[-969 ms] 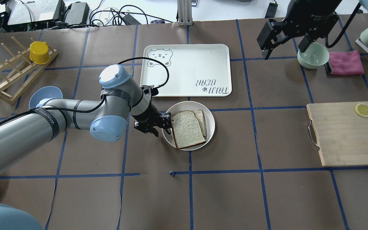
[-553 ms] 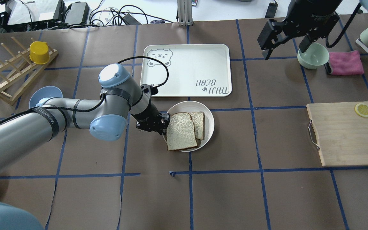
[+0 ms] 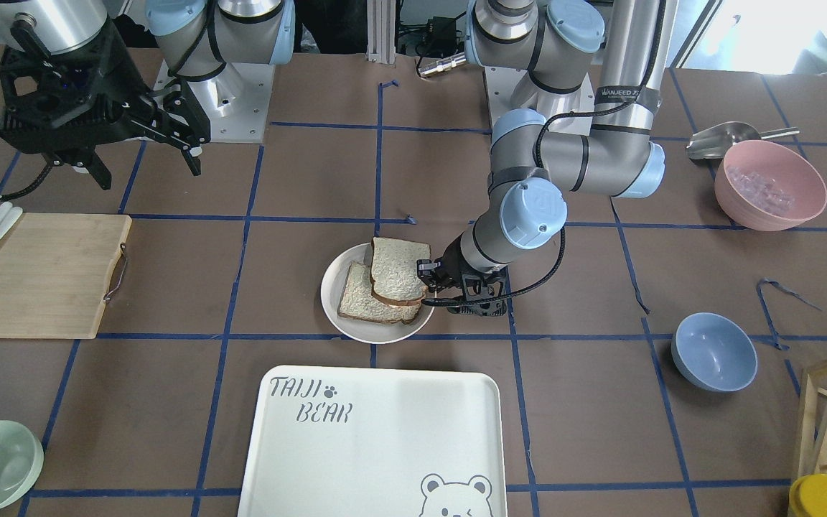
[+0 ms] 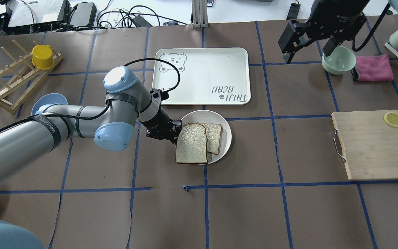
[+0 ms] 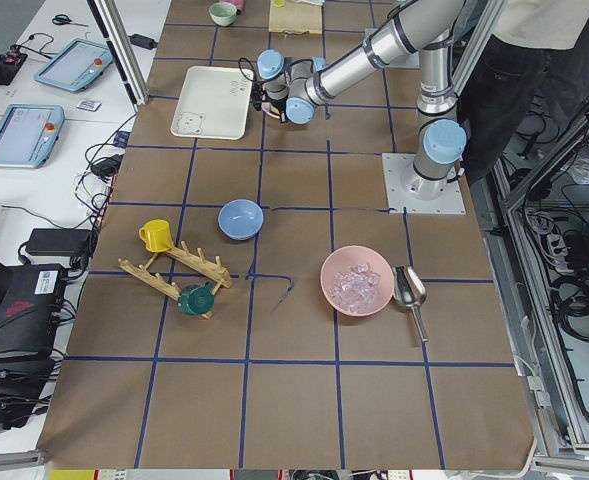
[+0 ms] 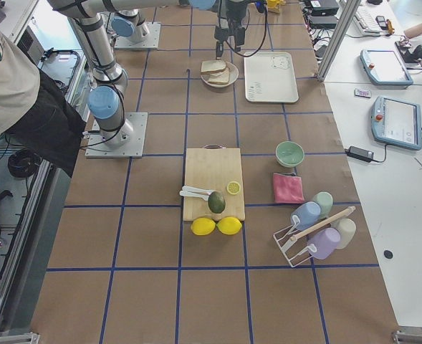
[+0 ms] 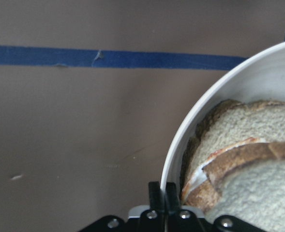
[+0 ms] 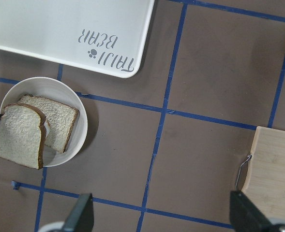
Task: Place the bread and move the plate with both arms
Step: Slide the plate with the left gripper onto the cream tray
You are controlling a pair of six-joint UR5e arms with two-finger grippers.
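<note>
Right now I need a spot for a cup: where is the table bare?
Bare brown paper between the round white plate and the wooden cutting board, and in the row nearer the robot. Crowded: the plate's rim where the silver left arm's jaws hold it.

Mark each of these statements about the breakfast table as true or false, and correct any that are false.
1. The bread overlaps a second slice on the plate. True.
2. One slice lies on the bear-printed tray. False: both slices are on the plate, beside the tray.
3. The right gripper grips the plate. False: it hangs open above the table, far from the plate.
4. The left gripper is at the plate's edge. True.
5. A lemon slice lies on the cutting board. True.
</note>
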